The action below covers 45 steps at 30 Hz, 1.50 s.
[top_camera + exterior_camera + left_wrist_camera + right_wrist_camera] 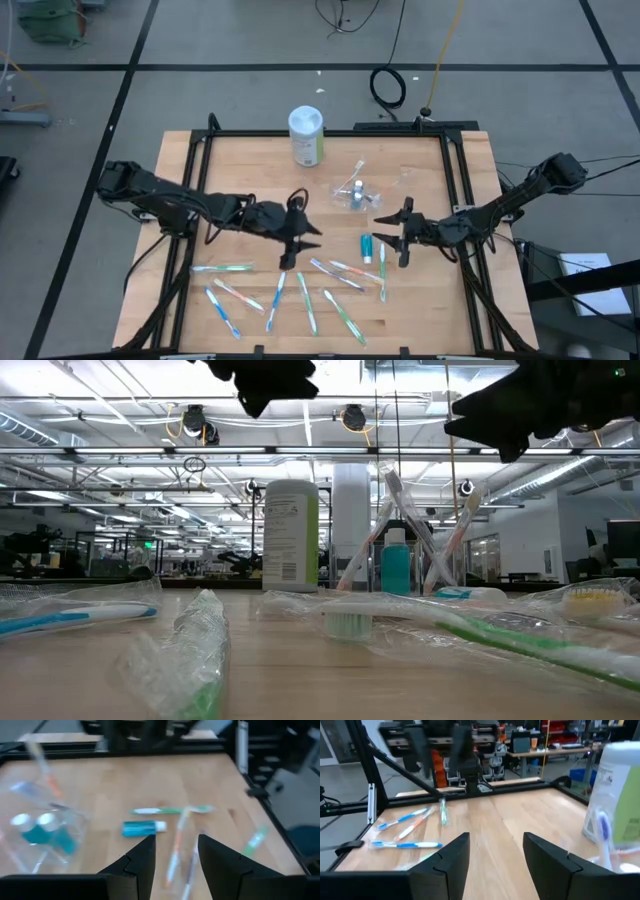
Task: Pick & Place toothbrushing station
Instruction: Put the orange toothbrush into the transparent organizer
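The clear plastic cup [352, 192] stands at mid-table with teal tubes and a few toothbrushes upright in it; in the low view the cup [395, 555] is right of the canister. Several wrapped toothbrushes [275, 295] lie flat on the near half of the table, and one teal toothpaste tube [367, 246] lies near them. My left gripper [312, 236] hovers open above the table, left of the tube [144, 828]. My right gripper [385, 230] hovers open to the tube's right. Nothing is between either pair of fingers [142, 857] [447, 857].
A tall white-lidded canister with a green label [306, 135] stands at the far side, left of the cup. A black frame [455, 170] borders the wooden table. Bare wood lies between the cup and the loose brushes.
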### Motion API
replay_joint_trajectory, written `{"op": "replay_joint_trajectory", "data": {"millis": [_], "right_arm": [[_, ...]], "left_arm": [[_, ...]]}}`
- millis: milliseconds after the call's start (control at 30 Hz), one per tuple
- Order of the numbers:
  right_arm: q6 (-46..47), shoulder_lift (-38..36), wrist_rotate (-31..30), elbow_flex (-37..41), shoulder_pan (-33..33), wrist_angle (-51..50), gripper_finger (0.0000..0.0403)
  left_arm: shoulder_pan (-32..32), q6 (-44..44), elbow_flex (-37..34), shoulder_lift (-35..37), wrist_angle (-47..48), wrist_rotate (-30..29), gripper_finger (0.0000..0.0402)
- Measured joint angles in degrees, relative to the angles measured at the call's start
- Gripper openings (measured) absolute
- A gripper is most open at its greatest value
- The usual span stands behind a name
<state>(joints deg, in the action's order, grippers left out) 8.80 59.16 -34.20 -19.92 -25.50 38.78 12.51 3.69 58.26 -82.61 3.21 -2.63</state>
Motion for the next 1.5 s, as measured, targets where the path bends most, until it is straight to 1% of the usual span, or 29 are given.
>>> {"op": "replay_joint_trajectory", "data": {"millis": [100,267,400,500,533,667,833,900,967,1033,1100,1233,1300,1400,1467,1500], "right_arm": [[0.99,0.0,0.0,0.0,0.0,-1.48,0.0173],[1.02,0.02,0.0,0.0,0.0,-1.84,0.0172],[0.8,0.02,-0.04,-0.04,0.02,-2.25,0.0171],[0.67,0.0,-0.07,-0.04,0.02,-2.23,0.0171],[0.64,0.0,-0.07,-0.04,0.02,-2.2,0.0171],[0.62,0.0,-0.09,-0.04,0.02,-2.25,0.0171],[0.61,0.0,-0.13,-0.04,0.02,-2.17,0.0171],[0.61,0.0,-0.13,-0.04,0.04,-2.22,0.0171],[0.61,0.0,-0.13,-0.04,0.04,-2.2,0.0171],[0.61,0.0,-0.13,-0.04,0.04,-2.21,0.0171],[0.61,0.0,-0.13,-0.04,0.04,-2.18,0.0171],[0.61,0.0,-0.11,-0.04,0.04,-2.18,0.0171],[0.58,0.0,-0.09,-0.04,0.04,-2.2,0.0171],[0.58,0.0,-0.09,-0.04,0.04,-2.2,0.0171],[0.58,0.0,-0.07,-0.02,0.04,-2.2,0.0171],[0.58,0.0,-0.07,-0.02,0.04,-2.2,0.0171]], "left_arm": [[2.38,-1.25,0.0,-0.64,2.65,1.16,0.0154],[6.07,-2.38,-0.03,-1.72,8.82,1.33,0.0154],[7.9,0.87,0.0,-3.07,10.4,1.15,0.0154],[8.94,6.32,0.04,-3.89,13.15,0.98,0.0154],[9.13,8.68,0.09,-4.07,15.39,0.79,0.0154],[10.02,18.88,-0.03,-4.09,28.24,0.0,0.0154],[11.46,32.74,-0.04,-4.09,49.31,-0.33,0.0154],[12.33,37.29,-0.04,-4.47,54.36,-0.27,0.0154],[13.68,42.79,-0.04,-4.59,57.72,1.09,0.0154],[15.57,47.22,-0.04,-4.52,59.28,3.0,0.0154],[18.04,49.05,-0.04,-4.55,60.65,4.07,0.0154],[22.95,49.5,-0.1,-4.55,61.51,3.87,0.0154],[24.62,50.72,-0.86,-4.52,60.87,2.31,0.0154],[25.82,53.19,-2.81,-4.52,57.84,-0.81,0.0154],[26.17,53.37,-4.1,-4.52,52.97,-0.07,0.0154],[26.31,52.26,-4.72,-4.52,49.77,1.2,0.0154]]}}
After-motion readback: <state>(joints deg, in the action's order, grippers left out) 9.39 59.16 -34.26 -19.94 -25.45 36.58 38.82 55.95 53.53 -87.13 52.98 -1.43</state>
